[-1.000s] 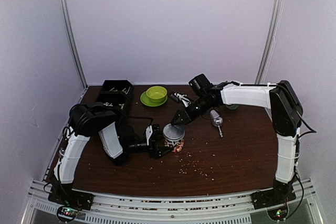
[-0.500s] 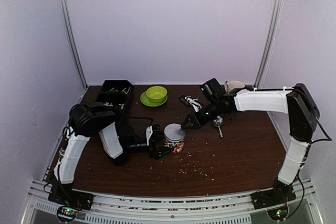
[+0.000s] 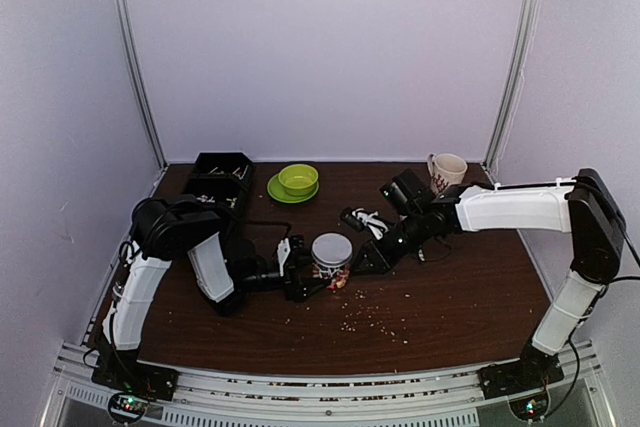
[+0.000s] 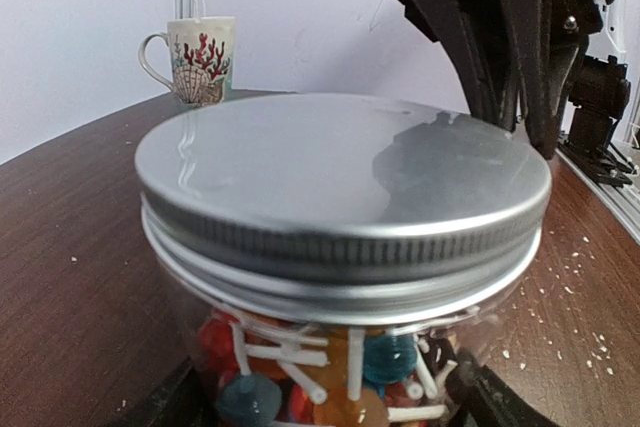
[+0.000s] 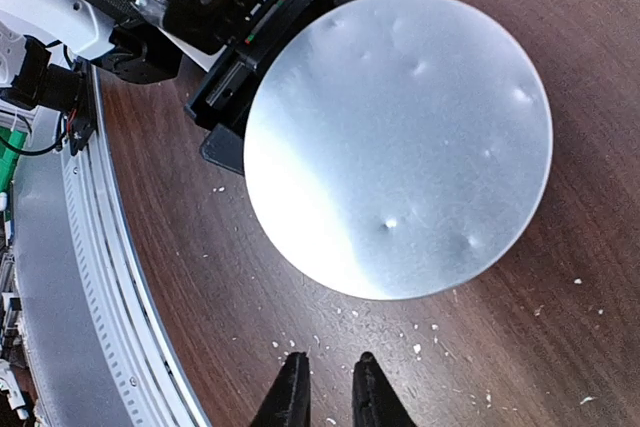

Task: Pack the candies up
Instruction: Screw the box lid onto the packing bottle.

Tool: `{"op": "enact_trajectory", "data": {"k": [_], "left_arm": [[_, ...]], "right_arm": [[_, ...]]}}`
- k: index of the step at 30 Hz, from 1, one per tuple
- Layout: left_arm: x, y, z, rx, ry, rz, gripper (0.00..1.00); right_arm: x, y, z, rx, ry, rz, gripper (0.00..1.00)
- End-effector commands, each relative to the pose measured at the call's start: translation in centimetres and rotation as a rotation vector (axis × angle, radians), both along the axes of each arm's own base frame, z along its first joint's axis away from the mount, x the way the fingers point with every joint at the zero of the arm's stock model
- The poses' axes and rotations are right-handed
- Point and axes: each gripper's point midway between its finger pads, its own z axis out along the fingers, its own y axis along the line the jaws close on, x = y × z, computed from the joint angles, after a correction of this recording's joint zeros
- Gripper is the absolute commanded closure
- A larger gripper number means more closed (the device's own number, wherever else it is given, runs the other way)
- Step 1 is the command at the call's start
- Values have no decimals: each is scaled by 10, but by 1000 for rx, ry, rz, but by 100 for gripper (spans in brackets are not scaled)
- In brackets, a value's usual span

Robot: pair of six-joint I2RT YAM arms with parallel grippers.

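A clear jar (image 3: 331,265) of candies (image 4: 390,357), red, orange and blue sweets on white sticks, stands mid-table with a silver lid (image 4: 340,172) sitting on it. My left gripper (image 4: 330,402) is shut on the jar's base, with a finger (image 4: 175,402) on each side; it also shows in the top view (image 3: 312,282). My right gripper (image 5: 328,387) is off the lid, low beside the jar on its right (image 3: 363,265). Its fingers stand narrowly apart with nothing between them. The lid fills the upper middle of the right wrist view (image 5: 400,142).
Pale crumbs (image 3: 370,319) are scattered on the table in front of the jar. A patterned mug (image 3: 446,169) stands at the back right, a green bowl on a plate (image 3: 298,179) at the back middle, a black bin (image 3: 222,175) at the back left. A small black-and-white part of my right gripper shows behind the jar.
My right gripper has let go of the lid, which now lies flat on the jar, and has drawn back to the right and down. The left arm has not moved.
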Motion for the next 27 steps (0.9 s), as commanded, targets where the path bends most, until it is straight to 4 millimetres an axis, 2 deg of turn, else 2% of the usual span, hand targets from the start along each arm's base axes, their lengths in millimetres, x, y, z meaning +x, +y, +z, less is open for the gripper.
{"op": "enact_trajectory", "data": {"k": [1,6,9,13,17,22,27], "left_arm": [[4,8,-25,33,94,31,25],[2,8,-25,34,94,21,25],[1,7,-24,34,92,18,25],[1,7,-25,34,90,15,25],[0,7,-24,34,89,13,25],[1,7,-24,35,87,15,25],[1,7,-24,33,86,12,25]], "right_arm": [[10,-8,30,18,-99,-26,81],[37,-3,65,99,-154,-74,74],[54,5,76,109,-172,-85,68],[80,22,75,95,-181,-85,64],[99,41,63,102,-138,-63,65],[101,60,55,152,-75,-11,65],[96,62,36,129,-27,32,65]]}}
